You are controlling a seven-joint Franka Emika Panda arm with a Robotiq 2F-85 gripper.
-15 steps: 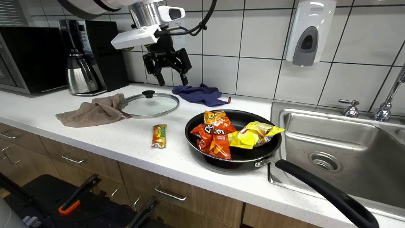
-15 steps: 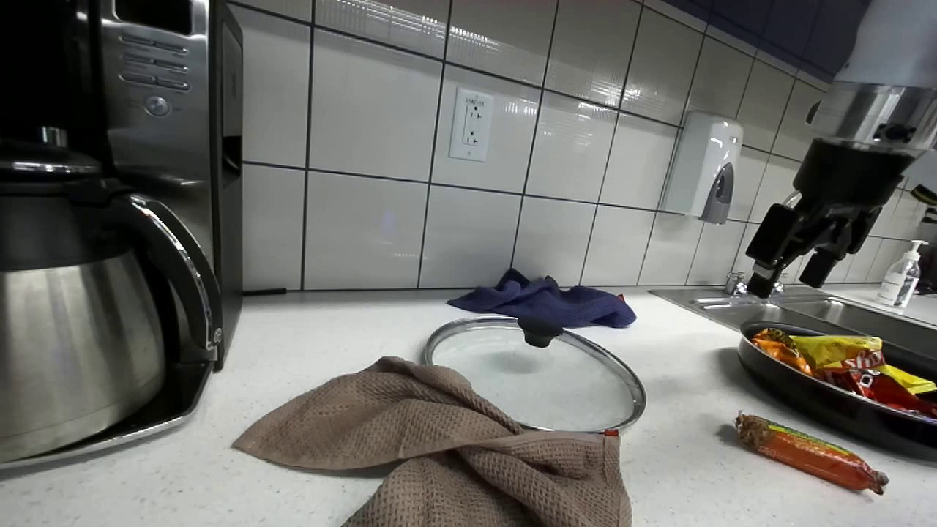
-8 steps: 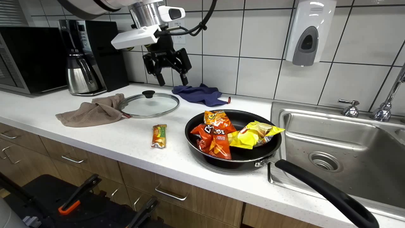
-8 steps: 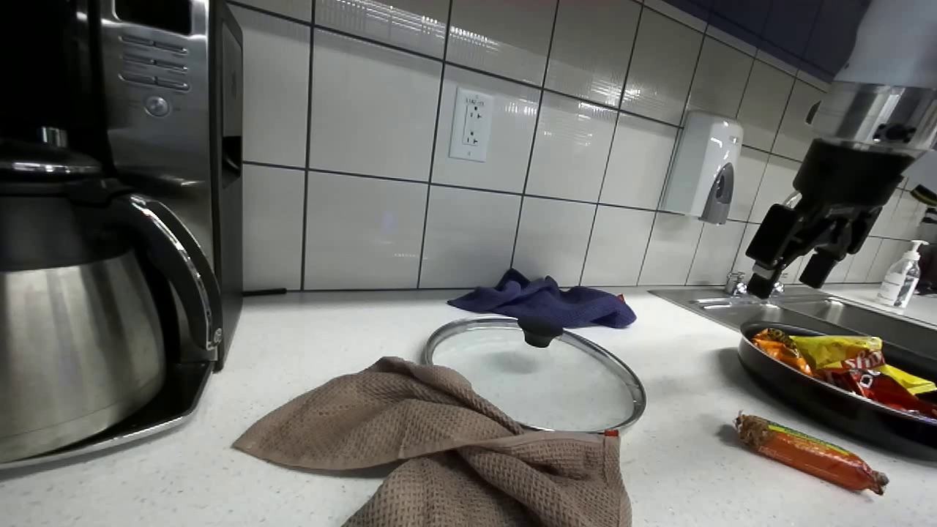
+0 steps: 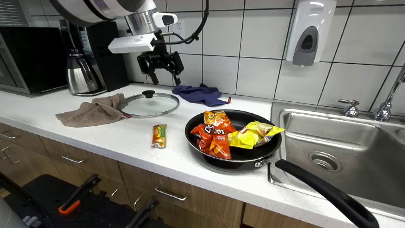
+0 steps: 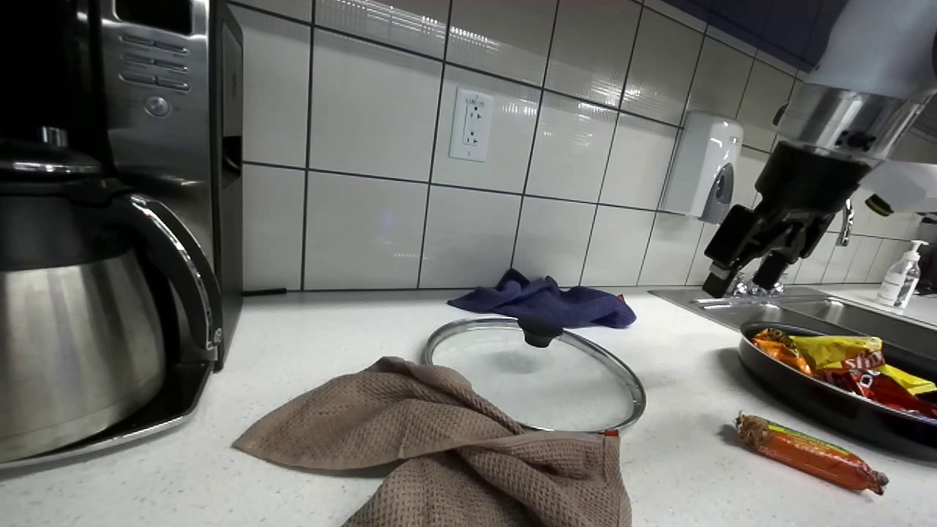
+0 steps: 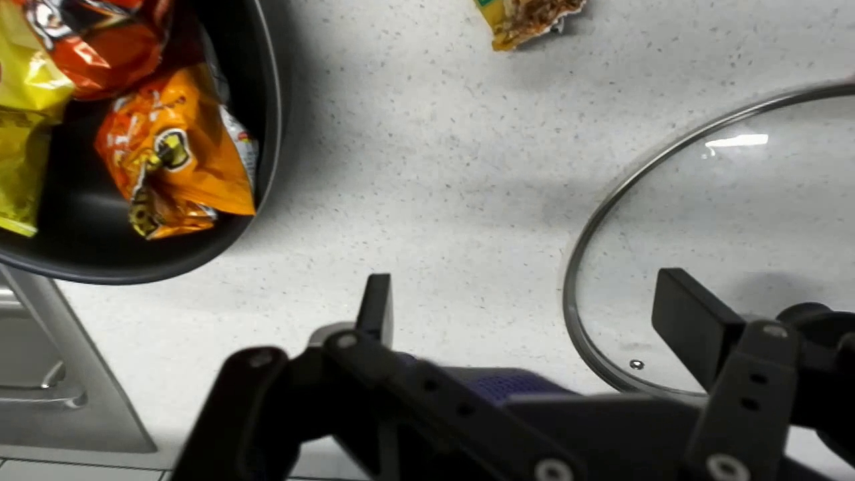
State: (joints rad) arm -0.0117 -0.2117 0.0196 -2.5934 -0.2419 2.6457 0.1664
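Glass lid (image 5: 150, 106) on white counter (image 5: 134, 134), tool (image 5: 165, 80) in midair nearby, jaws spread wide, empty

In the wrist view a strip of bare counter (image 7: 414, 187) runs down mid-frame, passable between the pan (image 7: 267, 153) at upper left and the lid (image 7: 576, 260) at right, with a wrapped bar (image 7: 528, 17) blocking part of its top. Free air separates the parted fingers (image 7: 376, 304), lower middle to right, from everything below. In an exterior view the tiled wall (image 5: 221, 76) bounds the back at upper middle, a blue cloth (image 5: 199, 95) at its foot; a brown cloth (image 5: 91, 110) crowds the lid's left rim, and the pan handle (image 5: 326, 189) juts across lower right.
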